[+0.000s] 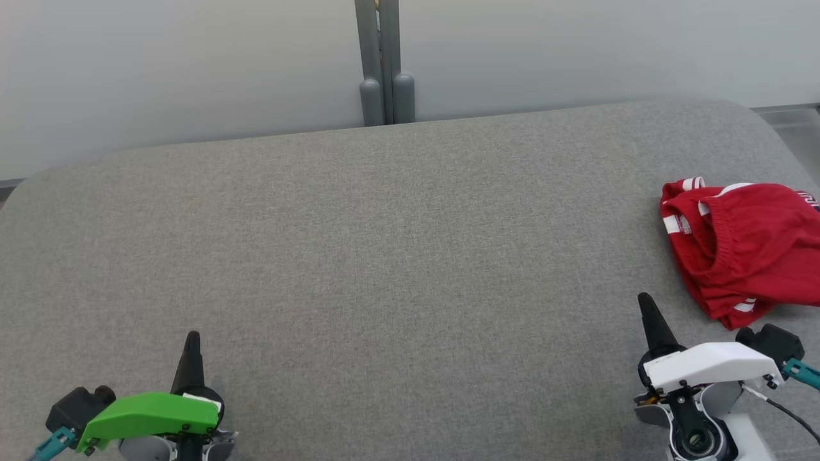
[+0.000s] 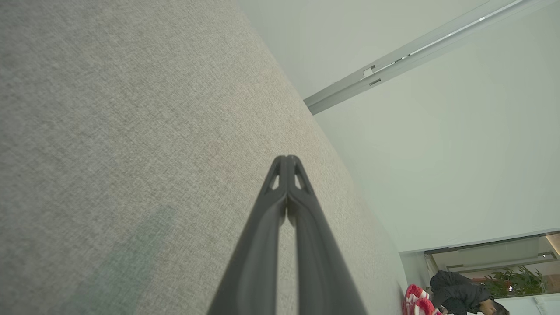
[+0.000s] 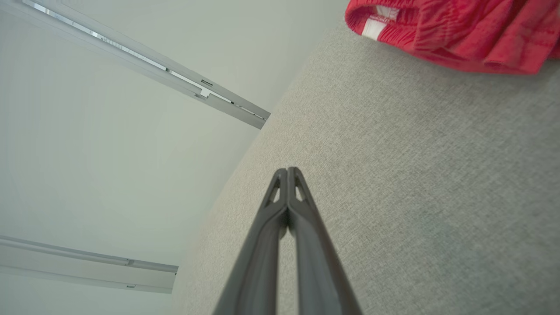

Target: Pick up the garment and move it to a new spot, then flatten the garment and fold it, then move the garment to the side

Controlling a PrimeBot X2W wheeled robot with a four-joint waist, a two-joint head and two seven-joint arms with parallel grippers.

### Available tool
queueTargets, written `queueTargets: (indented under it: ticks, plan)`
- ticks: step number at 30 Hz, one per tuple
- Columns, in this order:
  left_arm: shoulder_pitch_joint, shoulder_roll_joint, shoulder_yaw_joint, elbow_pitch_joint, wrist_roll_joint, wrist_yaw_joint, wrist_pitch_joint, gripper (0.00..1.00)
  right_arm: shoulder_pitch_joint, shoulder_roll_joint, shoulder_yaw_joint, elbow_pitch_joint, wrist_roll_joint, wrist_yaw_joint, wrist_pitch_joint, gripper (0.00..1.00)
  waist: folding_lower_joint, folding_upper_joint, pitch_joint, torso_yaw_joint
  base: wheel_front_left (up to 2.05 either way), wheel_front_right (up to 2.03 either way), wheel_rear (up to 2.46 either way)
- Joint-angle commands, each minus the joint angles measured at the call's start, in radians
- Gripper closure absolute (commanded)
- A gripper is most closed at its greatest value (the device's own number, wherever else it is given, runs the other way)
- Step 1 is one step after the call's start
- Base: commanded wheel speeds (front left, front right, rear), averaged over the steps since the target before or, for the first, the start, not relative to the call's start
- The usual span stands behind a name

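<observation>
**Red garment (image 1: 749, 250) far right on the tabletop (image 1: 384, 256), both claws pressed together**

The crumpled garment, red with white stripes, is cut off at the head view's right edge. The left claw (image 1: 192, 338) and right claw (image 1: 644, 299) sit low, fingers tip to tip, pinching nothing. The right claw is near the garment, not touching. A dark-clothed person (image 2: 459, 295), tiny and partly cut off, shows in the left wrist view.

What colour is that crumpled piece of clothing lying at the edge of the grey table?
Red with white trim; the crumpled garment shows best in the head view.
</observation>
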Motion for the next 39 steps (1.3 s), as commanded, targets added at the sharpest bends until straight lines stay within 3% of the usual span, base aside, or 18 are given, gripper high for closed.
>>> queueTargets:
  ticks: [1,39]
  plan:
    - [-0.022,0.006,0.008,-0.017,-0.025,-0.009,0.007,1.00,0.001,-0.004,-0.006,-0.018,0.027,0.000,0.007,1.00,0.0000,0.0000,0.000,0.000,0.00,0.00,0.00]
    - [-0.028,0.008,0.053,-0.089,-0.355,-0.031,0.099,1.00,0.015,-0.004,-0.052,-0.085,0.387,0.000,0.097,1.00,0.0000,0.0000,-0.001,0.003,0.00,0.00,0.00]
